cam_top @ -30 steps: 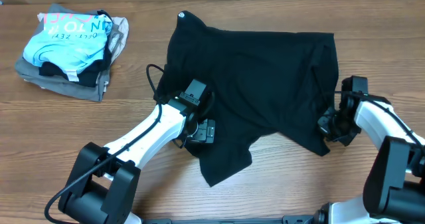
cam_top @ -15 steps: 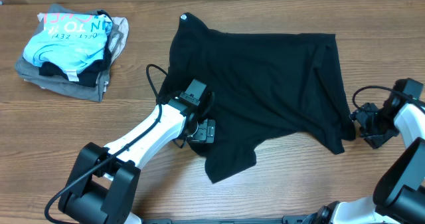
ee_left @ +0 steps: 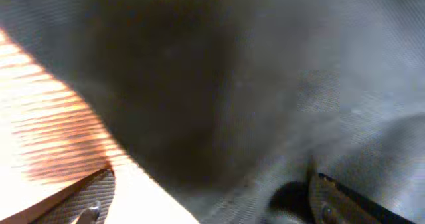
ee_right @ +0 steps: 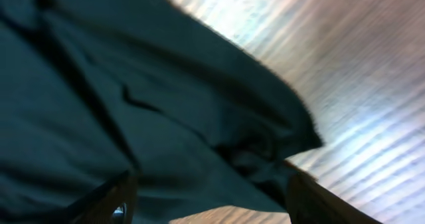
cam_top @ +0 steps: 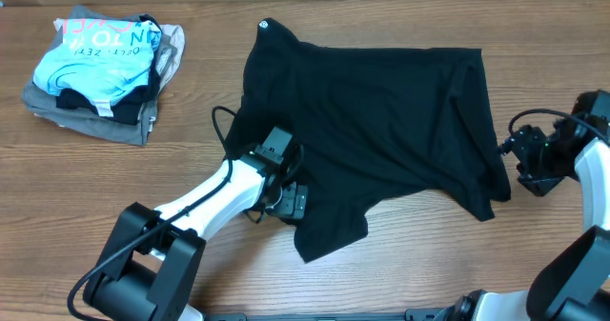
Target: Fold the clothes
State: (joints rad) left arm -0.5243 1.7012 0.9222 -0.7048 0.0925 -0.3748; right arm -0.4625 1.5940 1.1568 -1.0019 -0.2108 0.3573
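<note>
The clothes are one black garment [cam_top: 372,121] lying spread over the middle of the wooden table, with a small white mark [cam_top: 264,23] at its far left corner. My left gripper [cam_top: 289,199] sits at the garment's near left edge. In the left wrist view it [ee_left: 212,207] is open: one finger [ee_left: 83,197] over bare wood, the other over the black cloth [ee_left: 219,84]. My right gripper [cam_top: 527,164] stands just right of the garment's right edge. In the right wrist view it [ee_right: 212,207] is open, with a corner of the cloth [ee_right: 133,104] lying loose between the fingers.
A pile of folded clothes, a light blue printed shirt [cam_top: 95,59] on top of grey garments [cam_top: 124,121], sits at the back left. A black cable [cam_top: 221,121] loops beside the left arm. Bare wood [cam_top: 429,264] runs along the front edge.
My right gripper opened, let go of the garment's right side and drew off to the right; that side now lies spread further right. My left gripper shifted slightly toward the front.
</note>
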